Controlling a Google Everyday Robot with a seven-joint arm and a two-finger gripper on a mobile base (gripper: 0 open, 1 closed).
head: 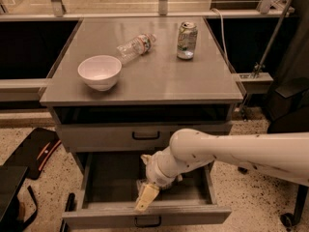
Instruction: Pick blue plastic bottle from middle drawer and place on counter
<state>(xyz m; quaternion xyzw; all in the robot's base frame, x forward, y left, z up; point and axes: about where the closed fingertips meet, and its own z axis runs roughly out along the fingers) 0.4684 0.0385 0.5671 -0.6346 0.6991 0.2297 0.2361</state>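
Note:
The middle drawer (101, 182) is pulled out below the counter (154, 76), showing its dark floor. My gripper (144, 179) is down inside the drawer, left of its middle, at the end of my white arm (231, 151). It is open, with one tan finger (146, 196) near the drawer's front panel and the other finger (145, 158) towards the back. The blue plastic bottle is hidden behind my gripper and wrist. Only a small pale patch shows between the fingers, and I cannot tell what it is.
On the counter stand a white bowl (100, 71) at front left and a green can (186, 40) at back right. A clear bottle (135, 46) lies between them. A closed drawer front (145, 136) is above the open one. A black chair (19, 178) stands at right.

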